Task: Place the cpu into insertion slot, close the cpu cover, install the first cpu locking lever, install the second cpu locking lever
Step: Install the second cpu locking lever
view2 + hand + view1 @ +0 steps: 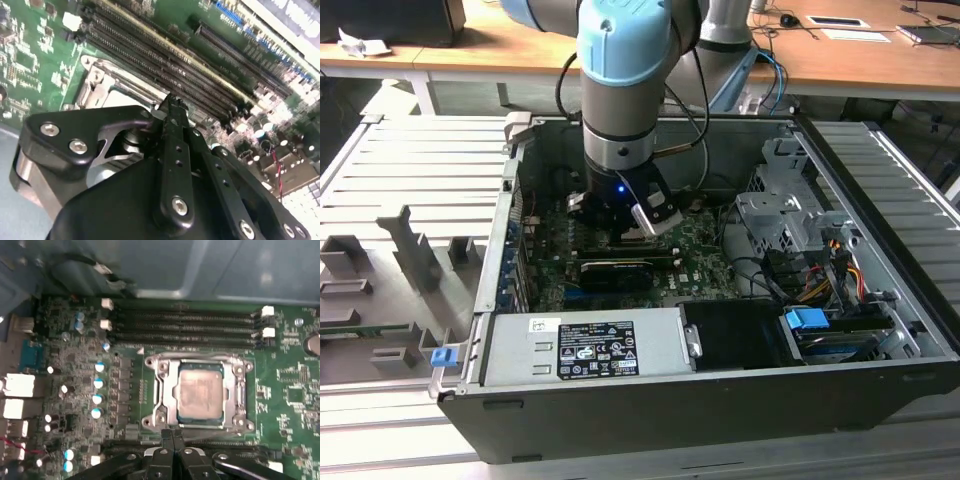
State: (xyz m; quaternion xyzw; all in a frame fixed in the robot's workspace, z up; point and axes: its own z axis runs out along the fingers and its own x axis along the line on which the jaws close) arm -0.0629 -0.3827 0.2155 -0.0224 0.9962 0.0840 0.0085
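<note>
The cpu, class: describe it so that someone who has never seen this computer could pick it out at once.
Start at the green motherboard inside the open computer case. Beside the long black memory slots sits a square socket with a silver metal frame. The cpu is the flat, square, silver-grey chip lying in the middle of that frame, the one plain smooth metal square among the board's small parts.

Background, exterior view: long wooden table (pixel 840 55) runs across the far side, pale frame beneath. On it: crumpled white paper (pixel 360 44) at the exterior view's left beside a dark box (pixel 390 20); flat papers (pixel 855 33) and black cables (pixel 790 20) at the right. Ribbed grey metal work surface (pixel 410 180) in front carries grey fixture blocks (pixel 410 245). Lighting even.
</note>
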